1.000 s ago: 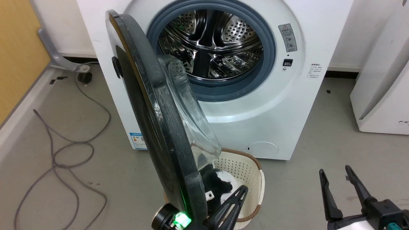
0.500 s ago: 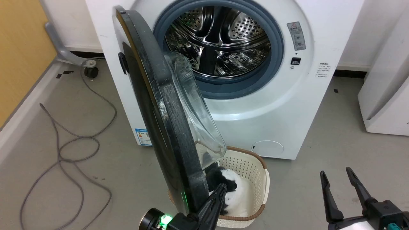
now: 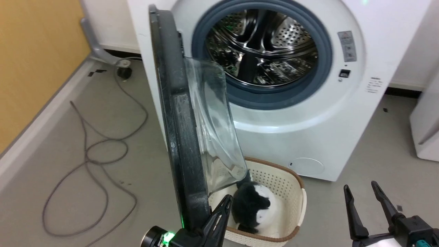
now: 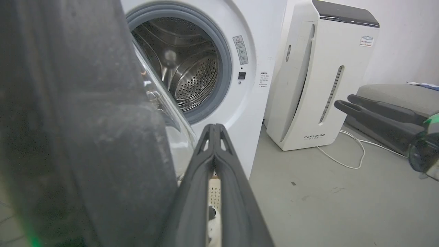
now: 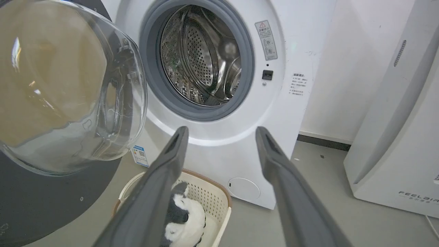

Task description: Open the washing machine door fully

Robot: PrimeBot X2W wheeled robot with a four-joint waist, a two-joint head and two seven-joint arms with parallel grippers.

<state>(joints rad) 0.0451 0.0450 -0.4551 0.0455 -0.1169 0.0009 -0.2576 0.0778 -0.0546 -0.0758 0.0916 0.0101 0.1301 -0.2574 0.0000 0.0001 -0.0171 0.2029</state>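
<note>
With the washing machine door [image 3: 180,137] half open, the left hand [image 3: 227,202], pressed together beside its rim, should push it wider; right hand [image 3: 360,187] spread

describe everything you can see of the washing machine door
The washing machine door is a large round black disc with a thick, dusty-looking rim and a clear glass bowl bulging from its inner face. It is swung well open, hinged at the left of the washing machine, and stands edge-on to the head camera. Its lower edge comes down beside the white basket. The shut left gripper lies along the inner side of its rim, seemingly touching it.
</note>
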